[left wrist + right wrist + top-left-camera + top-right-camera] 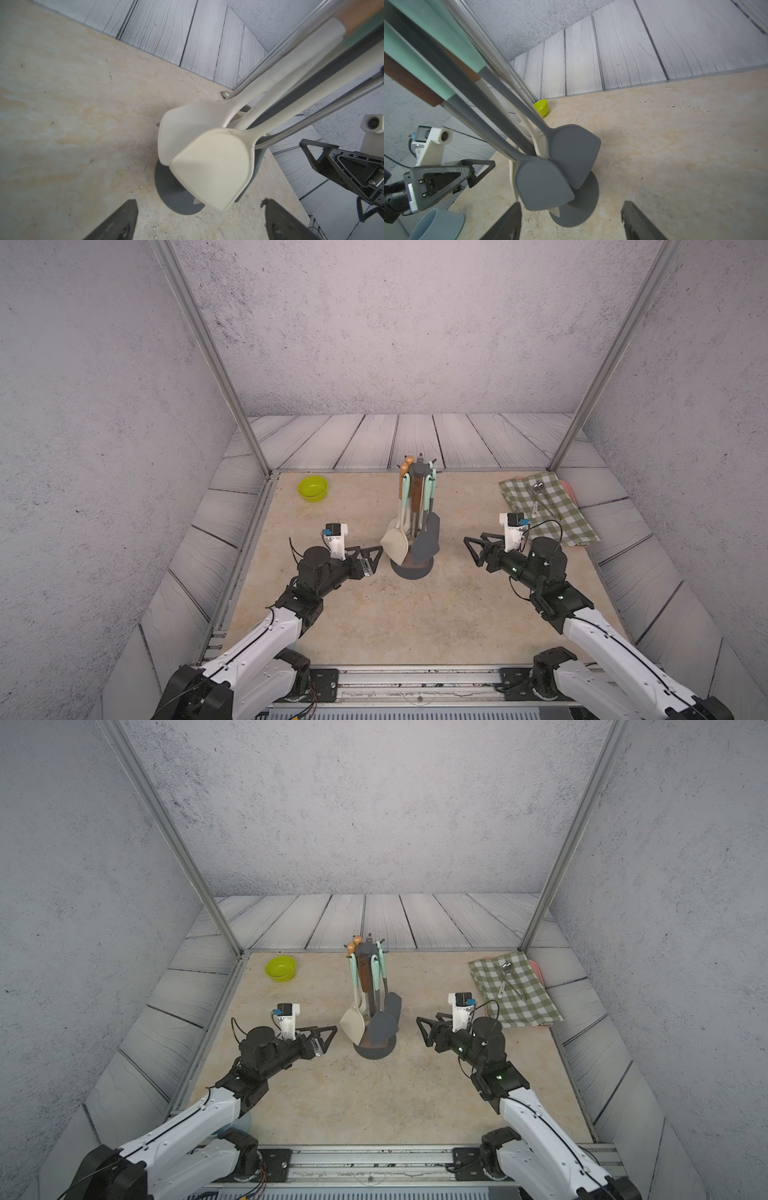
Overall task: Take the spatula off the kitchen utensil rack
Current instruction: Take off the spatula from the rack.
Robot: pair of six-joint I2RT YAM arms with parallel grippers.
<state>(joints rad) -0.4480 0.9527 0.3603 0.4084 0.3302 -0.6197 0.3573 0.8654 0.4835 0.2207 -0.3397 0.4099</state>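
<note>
Currently, the kitchen utensil rack [412, 572] stands upright at the centre of the beige surface [374, 626] in both top views. Its round base lies flat on the surface, and its top disc [417, 471] appears above the base in the frame.

Spatulas hang blade-down from the prongs:
- Two cream blades hang on the side of the rack toward the left of the frame. The nearer cream spatula [395, 541] hangs with its blade low over the base.
- Two grey blades hang on the side toward the right of the frame. The nearer grey spatula [423, 551] overlaps the base in a top view. The farther grey spatula [434, 526] hangs just behind it.

Every spatula is on the rack, and neither claw touches any of them.

The left claw [373, 561] sits left of centre, just beside the rack base and pointing at it. Its jaws stand wide apart and hold nothing. In the left wrist view its fingers [124, 220] stand short of the cream blades, with a gap between them and the blades.

The right claw [471, 552] sits right of centre, near the rack but apart from it, pointing at the grey blades. Its jaws are parted and hold nothing. In the right wrist view the nearer grey blade lies just beside one of the fingers [637, 222].

A green bowl [313, 488] sits in the upper left part of the surface. A green checked cloth [548, 514] lies at the right edge with metal cutlery [538, 489] on it. A pale blue cup [438, 226] shows in the right wrist view, near the left arm.
</note>
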